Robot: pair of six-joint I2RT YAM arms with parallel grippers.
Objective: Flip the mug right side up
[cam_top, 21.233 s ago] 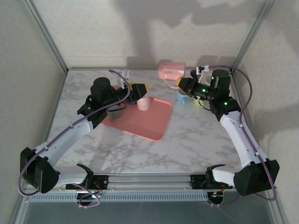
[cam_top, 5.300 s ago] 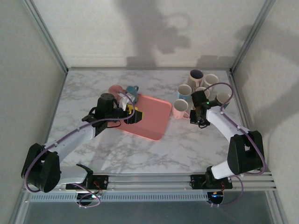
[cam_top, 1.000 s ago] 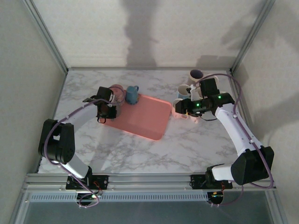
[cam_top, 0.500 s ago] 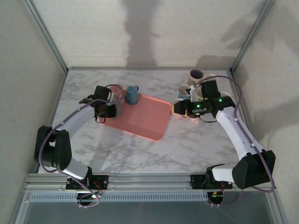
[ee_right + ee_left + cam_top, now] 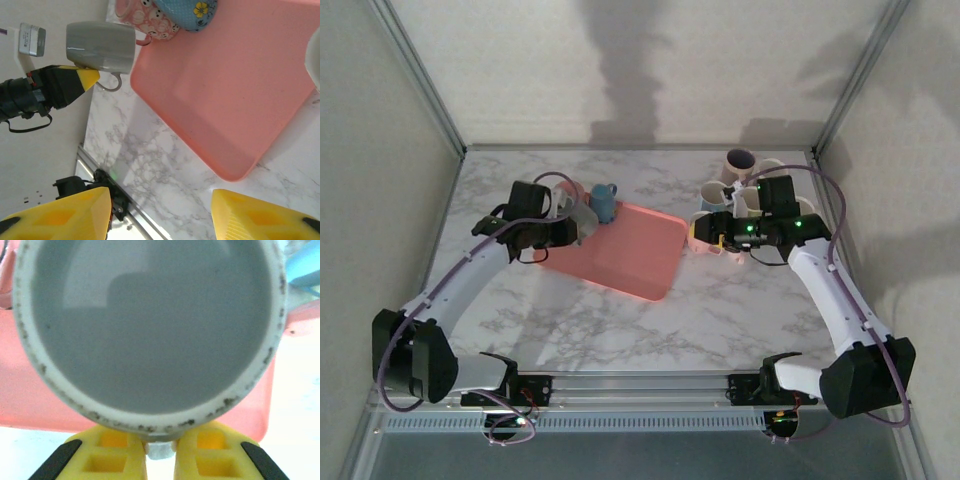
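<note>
Where the left gripper [image 5: 161, 439] ends, its yellow fingers [image 5: 112, 455] are clenched on the handle [image 5: 160, 451] of the plain grey ceramic mug [image 5: 100, 47], which sits directly ahead of the fingertips and just above them. The mug is off the surface, over the near left edge of the flat salmon-pink plastic tray [image 5: 225, 90].

The mug's long axis runs forward in line with the fingers. One round end, ringed by a pale speckled rim, is turned straight back at the left wrist camera; I cannot tell whether that end is the mouth or the base. The handle hangs on the fingers' side of the body.

Just beyond the held mug, at the tray's far left corner, are a pink mug with white cartoon faces [image 5: 142, 20] and, touching it, a blue mug with a yellow flower [image 5: 187, 12]. Both stand close to the grey mug but apart from it.

Across the tray, the right gripper [image 5: 161, 191] hangs released, jaws spread wide, over the white marbled tabletop [image 5: 165, 165]. Behind it stands a cluster of upright mugs [image 5: 750, 180].
</note>
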